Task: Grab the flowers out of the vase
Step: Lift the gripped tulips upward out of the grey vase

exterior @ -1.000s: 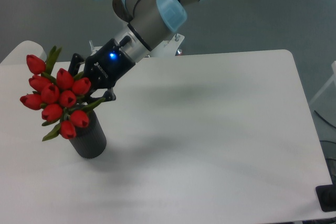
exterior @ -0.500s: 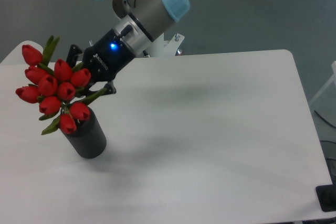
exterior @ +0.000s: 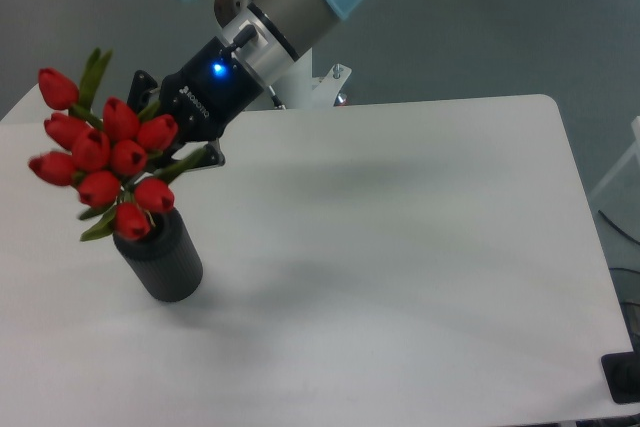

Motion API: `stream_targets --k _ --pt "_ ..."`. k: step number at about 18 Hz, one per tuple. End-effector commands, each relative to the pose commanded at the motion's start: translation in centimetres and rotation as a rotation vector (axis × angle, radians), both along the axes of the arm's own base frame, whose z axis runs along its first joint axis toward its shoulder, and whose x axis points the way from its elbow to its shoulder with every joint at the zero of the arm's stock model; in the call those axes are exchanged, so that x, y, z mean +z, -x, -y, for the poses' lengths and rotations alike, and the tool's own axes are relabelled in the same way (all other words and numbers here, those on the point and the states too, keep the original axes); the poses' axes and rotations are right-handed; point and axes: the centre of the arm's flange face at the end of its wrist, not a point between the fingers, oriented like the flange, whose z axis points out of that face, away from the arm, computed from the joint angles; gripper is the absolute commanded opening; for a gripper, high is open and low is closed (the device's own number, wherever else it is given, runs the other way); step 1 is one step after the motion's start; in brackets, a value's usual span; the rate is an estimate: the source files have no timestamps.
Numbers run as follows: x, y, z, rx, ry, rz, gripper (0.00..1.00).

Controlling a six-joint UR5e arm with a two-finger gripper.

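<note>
Black pincer (exterior: pixel 172 152), angled down-left, grips flowers (exterior: pixel 105 157) above vase (exterior: pixel 160 258).

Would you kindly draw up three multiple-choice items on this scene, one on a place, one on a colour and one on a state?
1. Where on the table does the vase stand?
A. near its left side
B. at its centre
C. at its right edge

2. What colour are the buds of the flowers?
A. yellow
B. white
C. red

3. How does the vase stand?
A. tipped on its side
B. upright
C. upside down

Answers:
1. A, since the dark vase sits at the left of the white top.
2. C, since every bud in the bunch is red, with green leaves.
3. B, since its mouth faces up, under the lowest buds, while the gripper is at the bunch above it.
</note>
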Motion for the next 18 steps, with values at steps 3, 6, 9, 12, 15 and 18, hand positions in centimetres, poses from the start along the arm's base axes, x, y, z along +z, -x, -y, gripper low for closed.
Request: stream_targets --k 3,6,9,12,15,18 --pt "0.4 0.0 0.2 0.004 -0.004 -0.005 0.24" --pt "0.7 0.9 0.8 0.022 -0.012 -0.017 0.24" --pt "1.3 1.6 1.0 0.034 -0.017 -0.023 0.24" --pt "1.4 2.5 1.4 0.052 -0.02 -0.025 0.24" --pt "2.1 2.9 1.5 0.06 -0.026 -0.031 0.23" --pt "2.4 3.1 1.5 0.064 -0.028 -0.03 0.23"
